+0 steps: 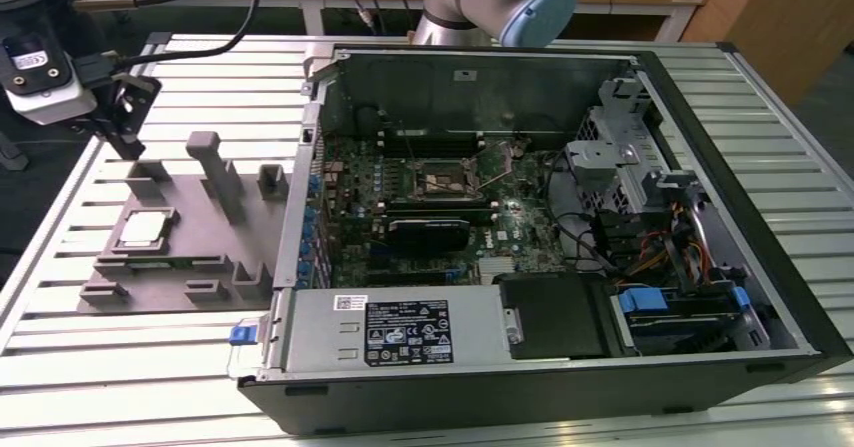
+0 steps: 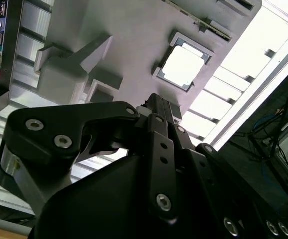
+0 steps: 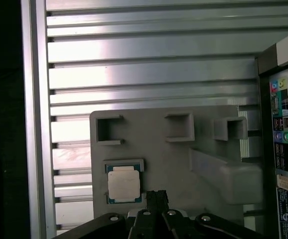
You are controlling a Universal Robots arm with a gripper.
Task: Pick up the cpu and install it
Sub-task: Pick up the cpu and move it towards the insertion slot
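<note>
While the open computer case stands beside the grey tray, the cpu lies flat in that tray's square pocket, just below the gripper, whose fingers are closed and empty.

— Where does the exterior view sit?

— High up and off the arm, looking down across the slatted desk. The open computer case takes the middle, the grey tray lies at the exterior view's left, and the tool hangs over the tray's far end.

— And the wrist cameras?

— Both ride close behind the tool. The first wrist view faces straight down on the tray. The second wrist view looks slantwise past the tool's body.

— What do they share?

— All three catch the tray and the cpu. Both wrist views also catch the case's rear ports.
</note>
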